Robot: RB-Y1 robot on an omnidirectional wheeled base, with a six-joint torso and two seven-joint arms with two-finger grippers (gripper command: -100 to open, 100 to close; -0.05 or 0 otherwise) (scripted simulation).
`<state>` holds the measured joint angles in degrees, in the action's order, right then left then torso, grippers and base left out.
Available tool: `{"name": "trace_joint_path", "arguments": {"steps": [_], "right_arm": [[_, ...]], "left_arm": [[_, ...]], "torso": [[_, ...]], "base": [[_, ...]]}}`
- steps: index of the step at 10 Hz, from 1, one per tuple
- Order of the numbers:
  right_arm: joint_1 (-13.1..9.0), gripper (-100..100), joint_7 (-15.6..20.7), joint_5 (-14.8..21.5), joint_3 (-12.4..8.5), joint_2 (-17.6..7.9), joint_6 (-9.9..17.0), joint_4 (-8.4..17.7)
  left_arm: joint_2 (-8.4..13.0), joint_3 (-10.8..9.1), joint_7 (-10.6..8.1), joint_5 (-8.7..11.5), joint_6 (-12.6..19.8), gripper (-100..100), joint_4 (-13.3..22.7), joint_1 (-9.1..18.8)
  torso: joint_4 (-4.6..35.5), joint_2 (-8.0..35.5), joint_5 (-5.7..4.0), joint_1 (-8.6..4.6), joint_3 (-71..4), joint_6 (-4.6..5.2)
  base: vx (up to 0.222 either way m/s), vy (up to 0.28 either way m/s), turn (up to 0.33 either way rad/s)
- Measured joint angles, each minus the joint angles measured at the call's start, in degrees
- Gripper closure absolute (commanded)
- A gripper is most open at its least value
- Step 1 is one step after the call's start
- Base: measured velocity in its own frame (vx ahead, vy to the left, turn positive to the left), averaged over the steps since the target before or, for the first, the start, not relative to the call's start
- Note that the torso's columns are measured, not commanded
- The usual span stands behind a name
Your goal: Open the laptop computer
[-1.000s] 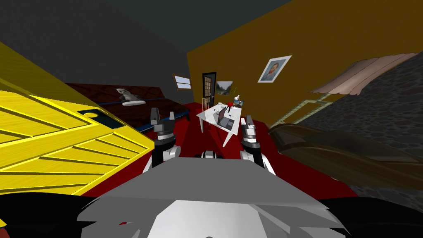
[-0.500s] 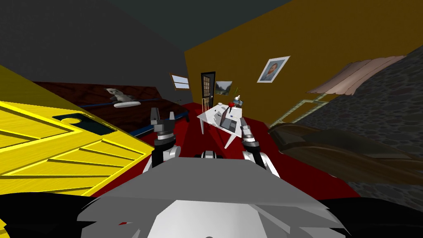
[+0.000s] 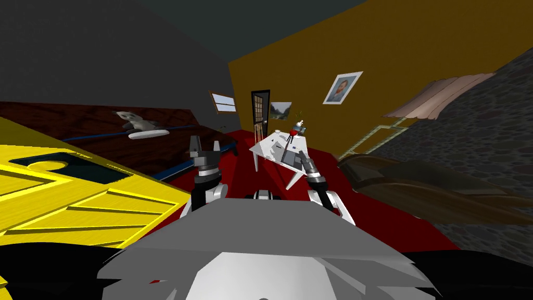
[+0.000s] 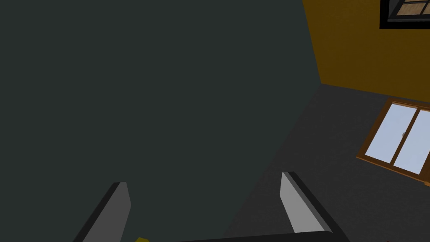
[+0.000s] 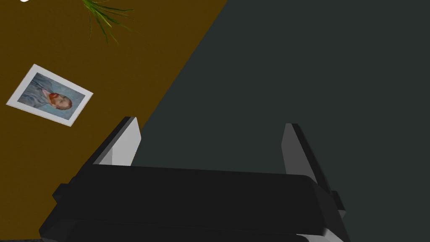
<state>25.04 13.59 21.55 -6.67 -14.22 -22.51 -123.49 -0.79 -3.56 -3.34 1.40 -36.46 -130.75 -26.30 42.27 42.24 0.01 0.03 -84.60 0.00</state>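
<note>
Head view puts the laptop (image 3: 290, 155) on the white table (image 3: 266, 148) at our 1 o'clock, well apart from us. We judge nothing done yet: left gripper (image 3: 204, 147) and right gripper (image 3: 306, 159) hang empty, fingers apart; approach and lid-lift remain.

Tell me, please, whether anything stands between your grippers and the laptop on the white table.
Nothing visible does. Bare red floor runs to the white table where the laptop lies. The left gripper and right gripper, both open, hang near my chest, short of it.
</note>
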Motion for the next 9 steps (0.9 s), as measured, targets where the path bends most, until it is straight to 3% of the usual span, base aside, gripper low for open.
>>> {"name": "trace_joint_path", "arguments": {"steps": [6,9], "right_arm": [[-1.1,-100,8.6,8.8,-4.0,-2.3,4.0,7.1],[-2.6,-100,12.9,13.2,-6.3,-4.4,6.2,12.0]], "left_arm": [[0.0,0.00,0.00,0.0,0.0,0,0.0,0.0],[0.0,0.00,0.00,0.0,0.0,0,0.0,0.0]], "torso": [[0.0,0.0,-0.03,-0.11,0.0,0.01],[0.0,0.1,0.01,0.05,0.1,0.00]], "base": [[0.134,0.196,-0.093],[0.113,0.206,-0.100]]}}
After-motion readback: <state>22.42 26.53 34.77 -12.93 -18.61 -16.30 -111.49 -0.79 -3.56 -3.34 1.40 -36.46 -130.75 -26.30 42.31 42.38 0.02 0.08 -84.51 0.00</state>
